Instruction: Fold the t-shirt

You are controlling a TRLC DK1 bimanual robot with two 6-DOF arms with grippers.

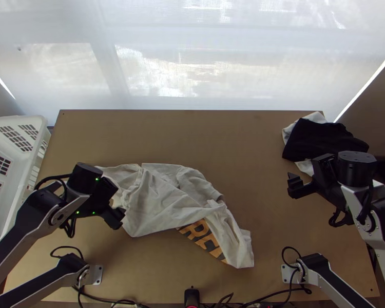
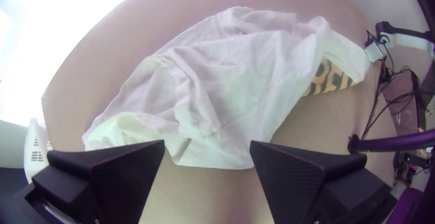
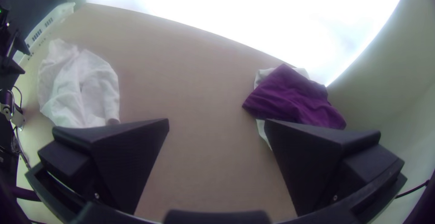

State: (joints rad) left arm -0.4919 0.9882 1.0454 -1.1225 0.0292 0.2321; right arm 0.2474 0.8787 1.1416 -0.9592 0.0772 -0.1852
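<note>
The white printed t-shirt [image 1: 161, 200] is bunched on the wooden table [image 1: 238, 138], its print partly covered; light and limp, it will probably be crumpled easily and is best pinched at its outer edges. The fingers of the left gripper [image 2: 207, 142] and right gripper [image 3: 216, 120] are parted

Your t-shirt [image 1: 161, 200] is a whitish one with bold orange-tan lettering, lying loosely bunched and wrinkled on the table, left of the middle in the top view. You can see its cloth doubled over itself, partly covering the print, with one narrower end slanting down toward the table's near edge.
</note>
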